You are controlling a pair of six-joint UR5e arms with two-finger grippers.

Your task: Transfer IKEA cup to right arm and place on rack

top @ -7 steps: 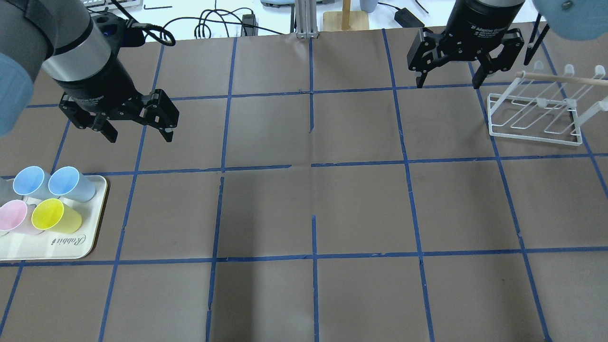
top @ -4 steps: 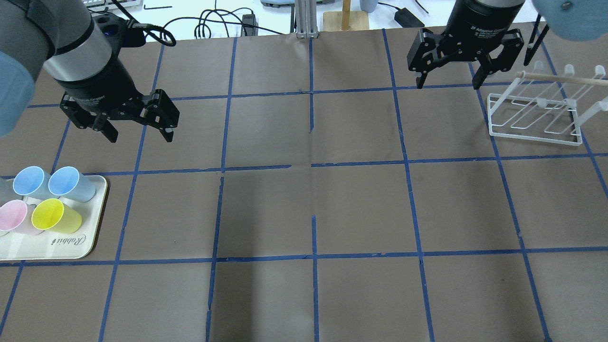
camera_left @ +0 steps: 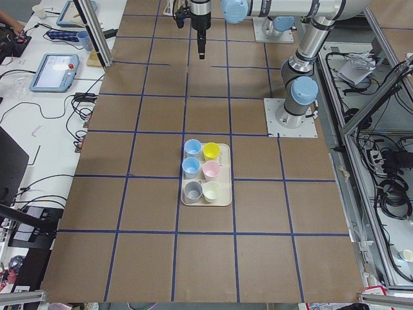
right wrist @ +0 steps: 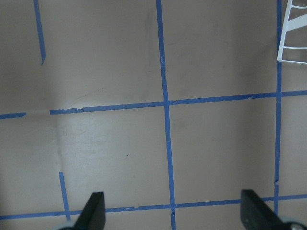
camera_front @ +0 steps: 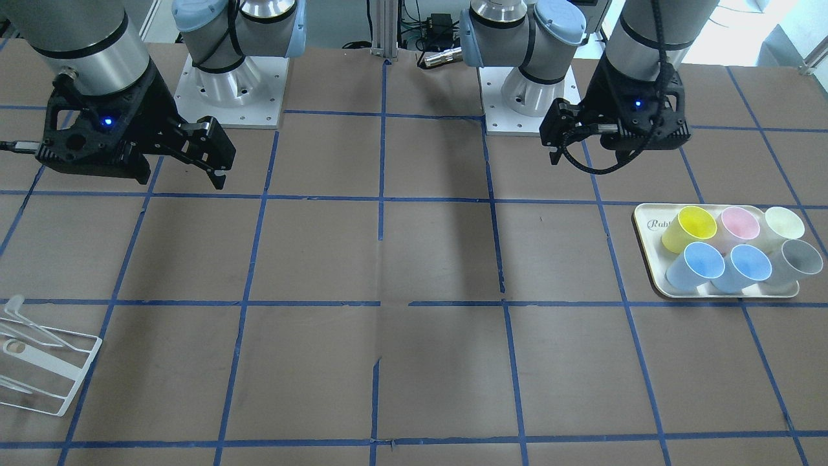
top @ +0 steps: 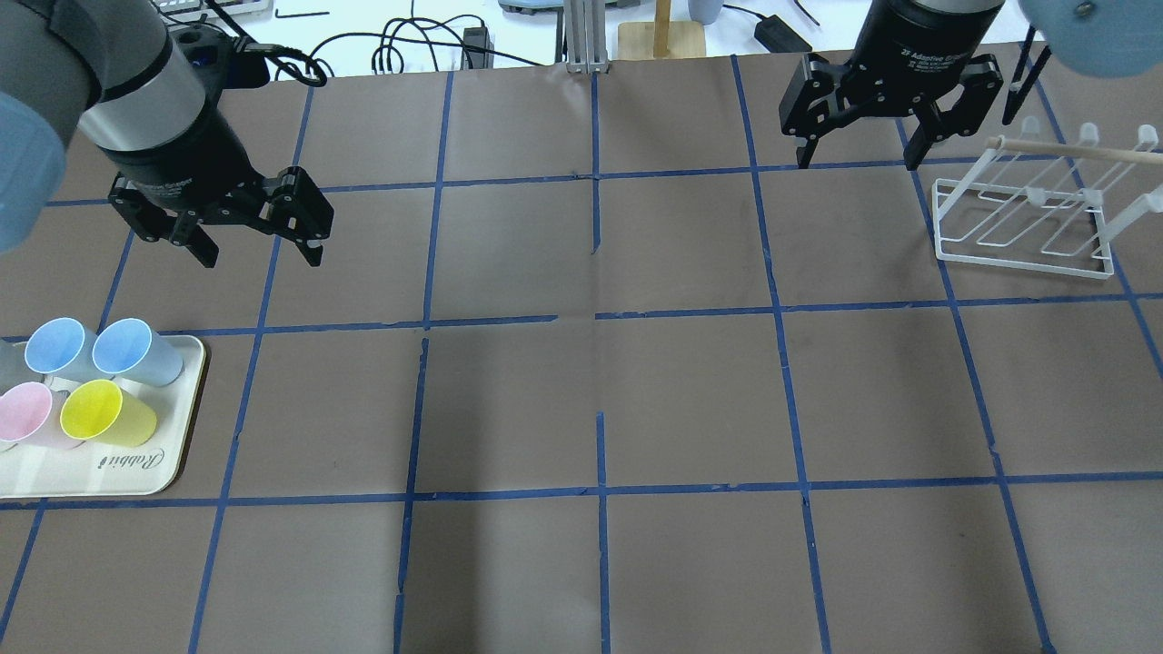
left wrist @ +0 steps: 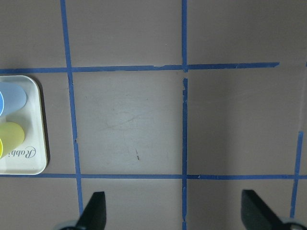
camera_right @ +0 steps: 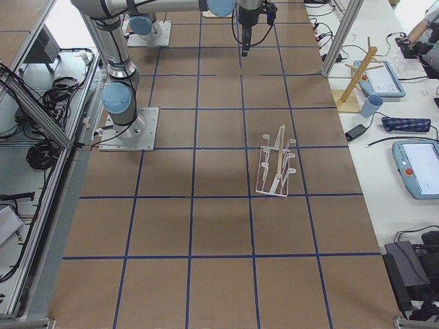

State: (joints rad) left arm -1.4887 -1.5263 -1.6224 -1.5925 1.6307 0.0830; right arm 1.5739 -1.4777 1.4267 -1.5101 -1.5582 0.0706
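A brown paper-covered table (top: 581,409), ruled into squares with blue tape, filled the robot cell. A white workbench (camera_left: 39,103) strewn with cables (top: 409,41) ran along its edge, on the side of the tray (top: 91,477) away from the robot.

The left arm (top: 136,91), banded with a black strap, hung the left gripper (top: 262,262) above bare table. It was clear of the tray, off the tray's side that faces the table's middle, with its jaws wide apart and holding nothing. The right arm (top: 927,27) held the right gripper (top: 856,167) over the end of the table opposite the tray, its jaws likewise spread and empty.

The rack (top: 1022,218), white wire with upright prongs and a pale wooden bar across its top, stood at that same end, well apart from the tray. The cream tray, round-cornered and lettered in script, lay flat at the robot's left end of the table.

The IKEA cup (top: 136,352), a pale light-blue tapered tumbler without a handle, stood mouth up on the tray. It was in the row away from the robot, at the corner nearest the table's middle, and neither gripper touched it. A second blue cup (top: 56,348), its twin, stood just beside it in that row, with a grey cup (camera_front: 799,259) beyond. A yellow cup (top: 104,413), a pink cup (top: 25,413) and a cream cup (camera_front: 784,223) filled the tray's nearer row.
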